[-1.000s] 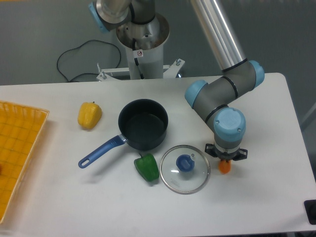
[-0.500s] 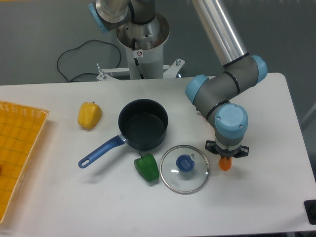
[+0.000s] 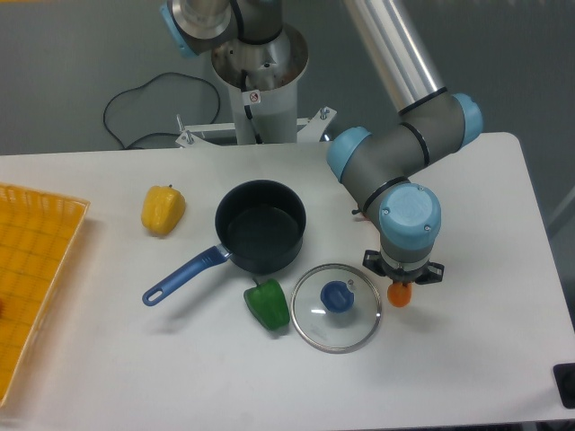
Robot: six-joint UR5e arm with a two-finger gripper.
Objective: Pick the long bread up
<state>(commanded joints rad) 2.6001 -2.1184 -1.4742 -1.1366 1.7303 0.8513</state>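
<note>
Your gripper (image 3: 400,280) holds the long bread (image 3: 399,294); only one orange end shows

White table (image 3: 503,359) (pan (image 3: 260,226), lid (image 3: 338,307), peppers (image 3: 163,208), tray (image 3: 31,278))

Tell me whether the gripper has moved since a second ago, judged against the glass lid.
Yes. The gripper, with the orange end of the long bread showing beneath it, has shifted left, closer to the glass lid, which has stayed put.
</note>
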